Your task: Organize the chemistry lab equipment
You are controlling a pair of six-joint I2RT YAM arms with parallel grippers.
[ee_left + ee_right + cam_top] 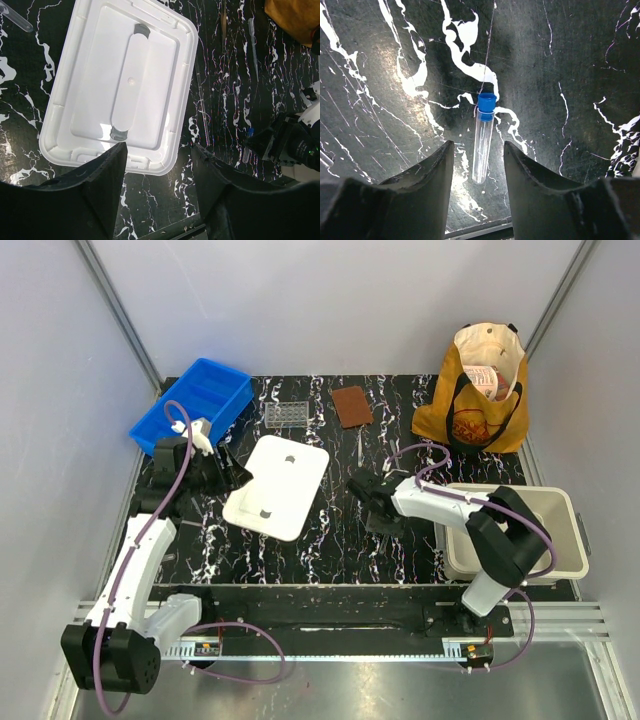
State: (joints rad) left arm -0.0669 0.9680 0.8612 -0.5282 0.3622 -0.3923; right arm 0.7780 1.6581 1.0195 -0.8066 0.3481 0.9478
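Tube (pixel 482 145): lies flat; your right gripper (pixel 477 148) straddles it, fingers spread, seemingly not touching, poised to pinch. Left gripper (pixel 159 148): spread, empty, over lid (pixel 90 75).

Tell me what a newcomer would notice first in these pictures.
A large white rectangular plastic lid lies mid-table on the black marbled tabletop. A bright blue plastic bin sits at the far left corner, a tan fabric tote bag at far right. The open right gripper hangs over a lying blue-capped clear tube.
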